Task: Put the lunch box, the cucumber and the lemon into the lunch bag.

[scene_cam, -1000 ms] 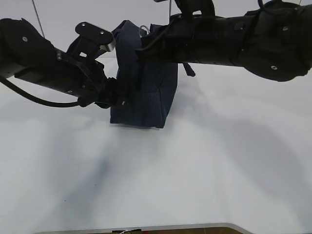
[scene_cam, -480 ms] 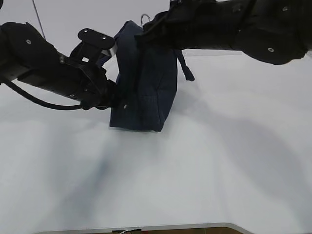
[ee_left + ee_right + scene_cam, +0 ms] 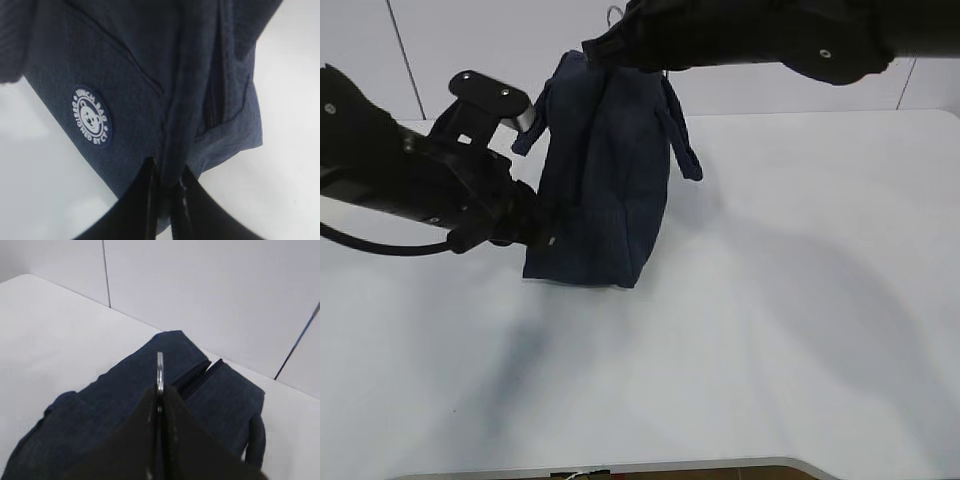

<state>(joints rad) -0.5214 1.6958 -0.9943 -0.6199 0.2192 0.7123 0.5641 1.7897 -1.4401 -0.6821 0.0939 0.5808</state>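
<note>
The dark navy lunch bag (image 3: pixel 605 180) hangs above the white table. My left gripper (image 3: pixel 542 238) is at its lower left side. In the left wrist view, my left gripper (image 3: pixel 167 176) is shut on a vertical fold of the lunch bag (image 3: pixel 125 75), beside a round bear logo patch (image 3: pixel 91 116). My right gripper (image 3: pixel 607 45) is over the bag's top. In the right wrist view, my right gripper (image 3: pixel 160 390) is shut on the silver ring pull (image 3: pixel 160 369) of the zipper, above the lunch bag (image 3: pixel 225 395). The lunch box, cucumber and lemon are out of view.
The white table (image 3: pixel 800 300) stretches to the right and front of the bag. A loop handle (image 3: pixel 682 140) hangs down the bag's right side. A pale panelled wall (image 3: pixel 200 290) stands behind the table.
My left gripper has closed on the bag's side fabric. The right arm has risen with the ring pull. The bag has shifted left and looks taller.
</note>
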